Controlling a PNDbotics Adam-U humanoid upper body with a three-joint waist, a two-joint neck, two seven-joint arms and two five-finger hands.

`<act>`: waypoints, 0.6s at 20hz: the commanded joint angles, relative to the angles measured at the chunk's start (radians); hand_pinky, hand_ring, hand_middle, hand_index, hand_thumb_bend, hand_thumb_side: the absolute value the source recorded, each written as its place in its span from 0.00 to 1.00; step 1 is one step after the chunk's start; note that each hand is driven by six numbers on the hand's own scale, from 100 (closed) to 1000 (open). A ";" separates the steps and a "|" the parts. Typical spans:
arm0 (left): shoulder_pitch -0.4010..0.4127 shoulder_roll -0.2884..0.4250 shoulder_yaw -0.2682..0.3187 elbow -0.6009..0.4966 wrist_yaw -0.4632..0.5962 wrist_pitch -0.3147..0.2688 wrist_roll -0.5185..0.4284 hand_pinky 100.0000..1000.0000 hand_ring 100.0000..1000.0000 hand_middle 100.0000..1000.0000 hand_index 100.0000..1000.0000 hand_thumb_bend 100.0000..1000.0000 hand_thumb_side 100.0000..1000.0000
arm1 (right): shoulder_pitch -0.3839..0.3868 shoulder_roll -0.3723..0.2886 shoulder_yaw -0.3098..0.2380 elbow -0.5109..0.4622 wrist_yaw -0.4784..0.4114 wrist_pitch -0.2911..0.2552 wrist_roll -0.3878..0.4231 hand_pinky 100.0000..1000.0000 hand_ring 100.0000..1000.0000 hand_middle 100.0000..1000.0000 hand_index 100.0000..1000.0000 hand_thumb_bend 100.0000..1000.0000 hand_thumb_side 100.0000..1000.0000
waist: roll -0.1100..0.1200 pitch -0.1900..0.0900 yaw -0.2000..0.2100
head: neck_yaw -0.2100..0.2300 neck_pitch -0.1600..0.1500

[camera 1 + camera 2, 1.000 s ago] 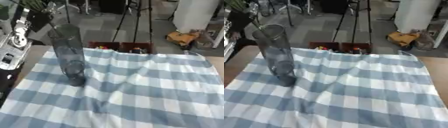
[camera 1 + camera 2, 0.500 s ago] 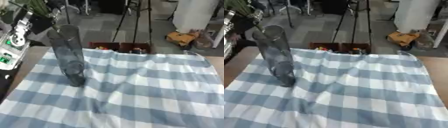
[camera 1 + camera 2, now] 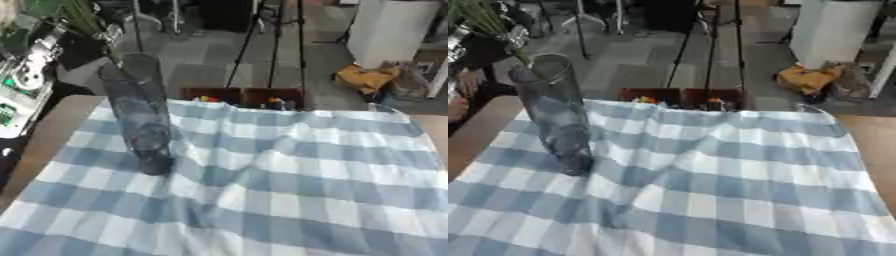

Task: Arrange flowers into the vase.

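Observation:
A tall clear glass vase [image 3: 140, 115] stands upright on the left part of the blue and white checked cloth [image 3: 306, 175]. My left hand [image 3: 77, 47], black, comes in from the upper left and is curled round a bunch of green flower stems [image 3: 80, 19]. The stems slant down to the right, and their lower ends reach into the vase's open mouth [image 3: 129, 67]. The flower heads are out of view. My silver left forearm [image 3: 26, 75] shows at the left edge. My right hand shows in no view.
The wooden table's left edge [image 3: 44, 135] lies bare beside the cloth. Beyond the far edge stand a dark red box [image 3: 243, 96], tripod legs [image 3: 262, 30], a white cabinet [image 3: 389, 30] and a yellow-brown bundle [image 3: 367, 77] on the floor.
My left arm has barely moved, keeping the green stems in view and their lower ends in the vase's mouth. The vase has stayed put.

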 commanded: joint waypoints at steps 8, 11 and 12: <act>-0.016 0.051 -0.004 -0.004 -0.049 -0.010 -0.167 0.14 0.54 0.61 0.69 0.00 0.51 | 0.000 -0.021 -0.009 -0.029 0.002 0.012 -0.010 0.75 0.51 0.40 0.73 0.00 1.00 | 0.007 -0.034 0.005 | -0.003 0.008; -0.017 0.055 -0.001 -0.002 -0.057 -0.016 -0.196 0.15 0.55 0.62 0.71 0.00 0.52 | 0.002 -0.021 -0.009 -0.032 0.003 0.016 -0.011 0.75 0.51 0.40 0.73 0.00 1.00 | 0.010 -0.036 0.006 | -0.003 0.008; -0.017 0.057 0.000 -0.002 -0.059 -0.017 -0.202 0.15 0.55 0.62 0.72 0.00 0.52 | 0.003 -0.021 -0.009 -0.033 0.004 0.017 -0.012 0.75 0.51 0.40 0.73 0.00 1.00 | 0.010 -0.036 0.007 | -0.003 0.008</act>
